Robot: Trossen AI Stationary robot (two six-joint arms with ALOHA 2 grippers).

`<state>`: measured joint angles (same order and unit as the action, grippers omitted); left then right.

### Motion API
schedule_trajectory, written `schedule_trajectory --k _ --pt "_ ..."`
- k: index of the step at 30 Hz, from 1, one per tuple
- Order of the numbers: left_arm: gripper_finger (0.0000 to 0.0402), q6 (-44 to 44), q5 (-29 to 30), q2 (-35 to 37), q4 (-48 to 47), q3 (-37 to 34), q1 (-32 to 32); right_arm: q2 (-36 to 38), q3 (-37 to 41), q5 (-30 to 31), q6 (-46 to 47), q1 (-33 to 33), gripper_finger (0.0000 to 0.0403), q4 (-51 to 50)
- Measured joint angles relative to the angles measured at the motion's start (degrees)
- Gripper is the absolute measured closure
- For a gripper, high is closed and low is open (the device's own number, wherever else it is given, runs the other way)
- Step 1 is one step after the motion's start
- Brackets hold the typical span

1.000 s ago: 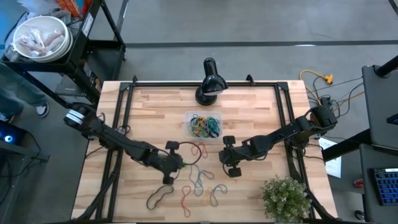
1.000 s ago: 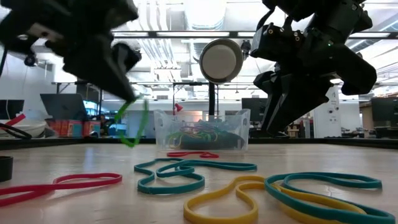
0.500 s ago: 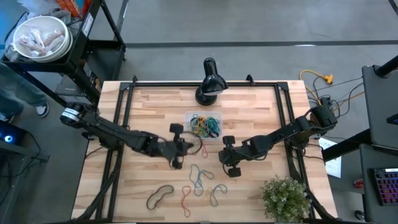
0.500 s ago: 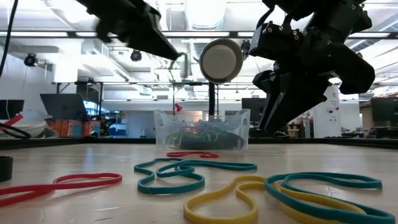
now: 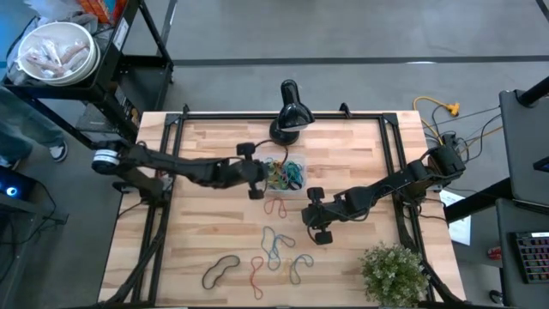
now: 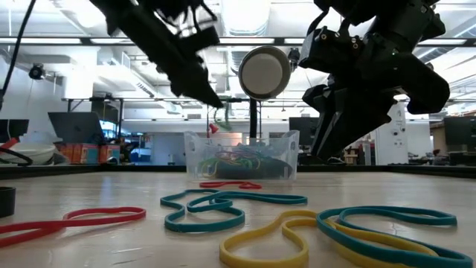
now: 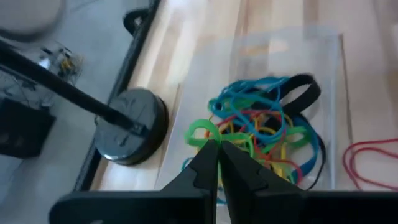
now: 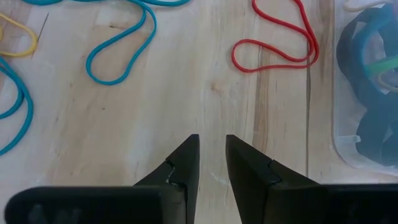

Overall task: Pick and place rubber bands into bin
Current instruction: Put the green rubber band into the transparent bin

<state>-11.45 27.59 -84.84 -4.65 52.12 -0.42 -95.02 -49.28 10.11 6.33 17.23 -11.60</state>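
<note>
The clear bin (image 5: 260,161) stands at the middle of the table's far half, with several coloured rubber bands (image 7: 267,127) piled in it. My left gripper (image 5: 260,178) hovers over the bin's left part, shut on a green rubber band (image 7: 202,132). In the low view the left gripper (image 6: 214,100) is above the bin (image 6: 195,152). My right gripper (image 8: 211,142) is open by a narrow gap, low over bare wood to the bin's near right, with nothing between its fingers. Loose bands lie flat on the wood: a red one (image 5: 276,206), teal ones (image 5: 274,245) and a dark one (image 5: 220,271). My left gripper pinches the green band between its two fingertips, at one end of the loop (image 7: 207,140). The fingers come slanting down from the table's left side. A small curl of the band sticks out past the tips, and the band (image 6: 221,115) is lifted clear above the bin.
A black lamp base (image 5: 289,120) stands at the far edge behind the bin. A potted plant (image 5: 395,270) fills the near right corner. A white bowl (image 5: 56,51) sits off the table at far left. More bands lie near the front edge (image 6: 297,231).
My left gripper has swung from the table's near-left middle toward the far edge and the right, rising, and now stands over the bin. The green band has gone with it, lifted clear of the table. My right arm has kept still.
</note>
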Motion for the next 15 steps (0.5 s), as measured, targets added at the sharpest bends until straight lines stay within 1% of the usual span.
schedule_trajectory --k 5,11,13,15 --pt "0.0402 0.2 -3.1 -2.4 0.0 0.0 2.0 0.0 0.0 0.0 0.0 0.0 0.0326 0.0" --pt "0.0400 2.1 -3.3 -3.4 0.1 0.0 2.3 0.0 0.0 0.0 0.0 0.0 0.0323 0.0" --pt "0.0391 2.1 -3.3 -3.4 -0.4 0.0 2.3 0.0 0.0 0.0 0.0 0.0 0.0326 0.0" --pt "0.0373 2.1 -3.6 -3.4 -0.7 0.0 2.3 0.0 0.0 0.0 0.0 0.0 0.0328 0.0"
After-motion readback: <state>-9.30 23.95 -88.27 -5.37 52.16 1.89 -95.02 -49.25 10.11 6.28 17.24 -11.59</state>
